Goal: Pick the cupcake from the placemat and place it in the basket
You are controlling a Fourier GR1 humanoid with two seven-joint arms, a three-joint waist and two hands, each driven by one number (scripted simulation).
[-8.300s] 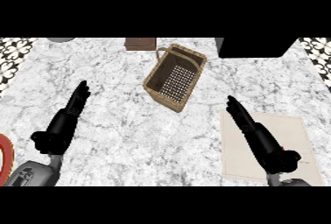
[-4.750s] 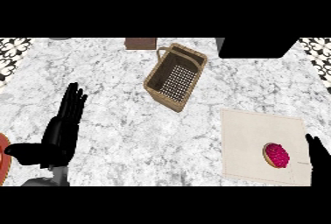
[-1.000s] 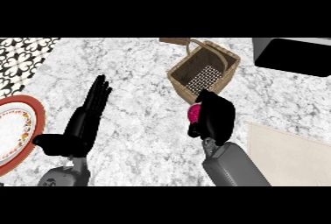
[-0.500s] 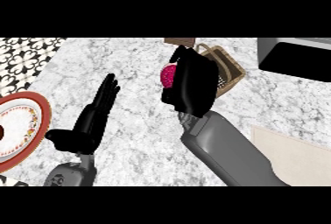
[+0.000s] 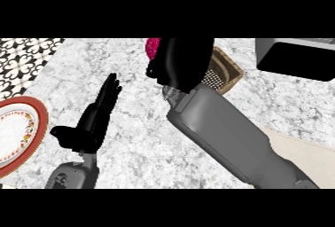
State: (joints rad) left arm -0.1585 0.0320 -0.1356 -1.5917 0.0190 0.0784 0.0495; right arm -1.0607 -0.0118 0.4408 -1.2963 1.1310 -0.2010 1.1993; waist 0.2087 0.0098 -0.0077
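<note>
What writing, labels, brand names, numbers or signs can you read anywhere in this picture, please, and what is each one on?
None: no words, numbers, brands or signs can be read in the head view.
The plate has only small ornaments along its rim, no letters.
The black-and-white floor at the upper left shows a flower pattern only.
The dark box, the basket and the cupcake in the right hand bear no visible marks.

Head view. The right hand [image 5: 183, 62] is shown curled round the pink cupcake [image 5: 152, 48], just left of the wicker basket [image 5: 227, 71], which is partly hidden behind it. The left hand [image 5: 91, 124] is seen open, fingers straight, resting over the marble counter [image 5: 137, 150]. A red-rimmed plate [image 5: 16, 133] is cut by the left edge, and the beige placemat [image 5: 307, 155] lies at lower right.
</note>
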